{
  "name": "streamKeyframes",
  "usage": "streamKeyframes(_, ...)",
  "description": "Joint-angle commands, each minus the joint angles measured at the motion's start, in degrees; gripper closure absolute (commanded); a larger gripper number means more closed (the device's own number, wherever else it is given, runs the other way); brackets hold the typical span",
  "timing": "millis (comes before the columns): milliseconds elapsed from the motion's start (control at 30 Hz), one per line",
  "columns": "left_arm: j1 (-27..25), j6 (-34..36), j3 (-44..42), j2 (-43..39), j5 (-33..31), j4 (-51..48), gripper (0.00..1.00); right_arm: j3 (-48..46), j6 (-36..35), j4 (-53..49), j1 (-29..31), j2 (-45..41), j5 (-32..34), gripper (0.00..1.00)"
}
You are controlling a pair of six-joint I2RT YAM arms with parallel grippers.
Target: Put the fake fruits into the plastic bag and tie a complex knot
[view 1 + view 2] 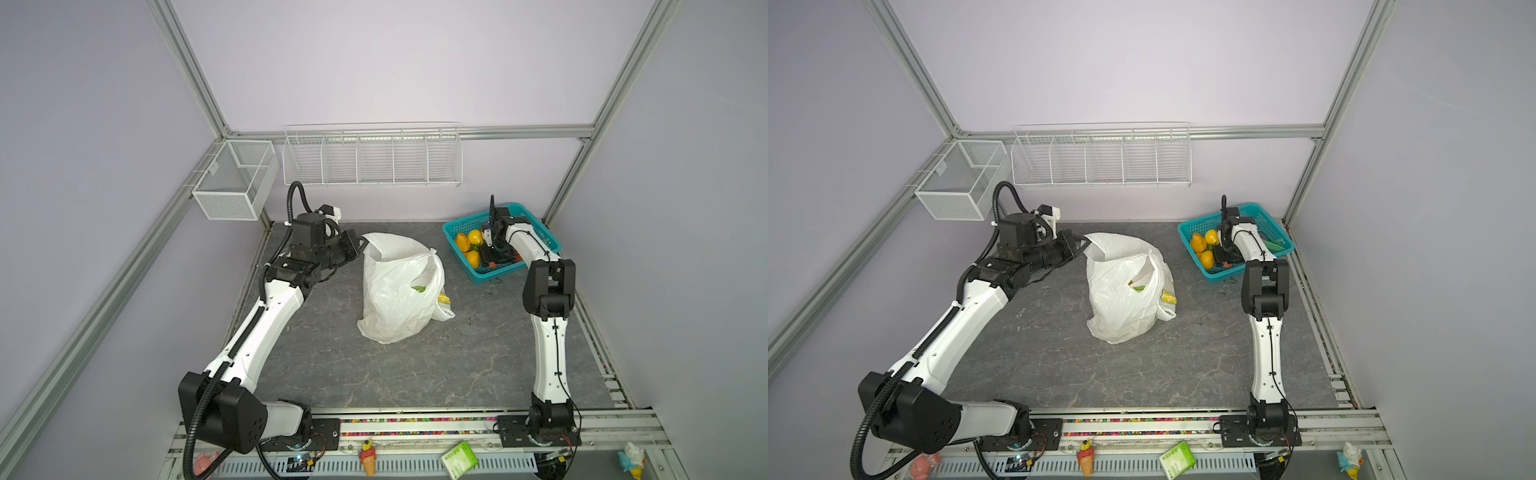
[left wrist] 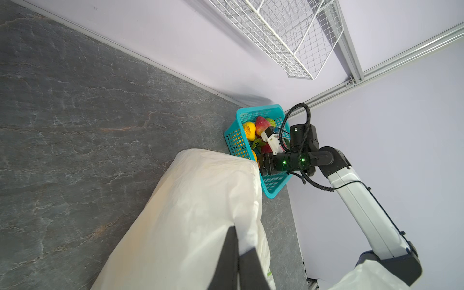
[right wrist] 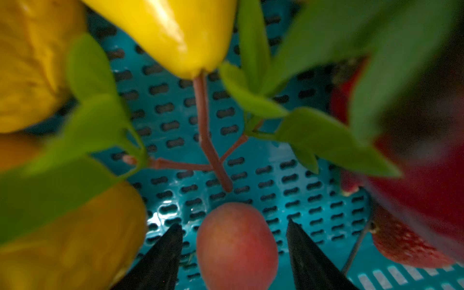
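Bag (image 1: 395,299) upright mid-bench (image 1: 374,374), left tool (image 2: 238,256) clamped tight on rim, holding mouth up. Something green-yellow already inside. Several fruits (image 1: 469,241) left in teal basket (image 1: 496,273). Right tool (image 3: 232,224) down in basket, jaws apart astride small peach (image 3: 236,246), not gripping. Knot not begun

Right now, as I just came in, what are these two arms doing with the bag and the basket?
The left gripper is shut on the rim of the plastic bag and holds its mouth open on the table. The right gripper is down in the teal basket, with its jaws open on either side of a small reddish fruit, not yet closed on it. Yellow fruits lie in the basket too. The bag is not tied.
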Motion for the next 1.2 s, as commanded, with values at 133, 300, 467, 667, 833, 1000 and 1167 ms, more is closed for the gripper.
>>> streamKeyframes(133, 0.4, 0.5, -0.3, 0.2, 0.4, 0.6, 1.00, 1.3, 0.0, -0.8, -0.8, 2.1, -1.9, 0.40)
streamKeyframes(300, 0.4, 0.5, -0.3, 0.3, 0.5, 0.7, 1.00, 1.4, -0.1, 0.7, -1.0, 2.0, -3.1, 0.46)
streamKeyframes(467, 0.4, 0.5, -0.3, 0.3, 0.5, 0.6, 1.00, 1.3, -0.4, 1.3, -1.1, 0.5, -4.0, 0.52)
streamKeyframes(667, 0.4, 0.5, -0.2, 0.2, 0.5, 0.6, 1.00, -4.1, -0.3, 4.8, -1.1, -5.8, -7.0, 0.56)
streamKeyframes(833, 0.4, 0.5, -0.2, 0.2, 0.6, 0.7, 1.00, -12.1, 0.8, 8.6, -1.1, -14.2, -9.6, 0.59)
streamKeyframes(1000, 0.4, 0.3, -0.3, 0.1, 0.8, 0.8, 1.00, -21.5, 2.5, 13.9, -1.1, -25.6, -13.7, 0.59)
streamKeyframes(1167, 0.4, 0.1, -0.4, 0.0, 0.8, 0.9, 1.00, -34.2, 6.2, 22.0, 0.4, -39.0, -23.8, 0.59)
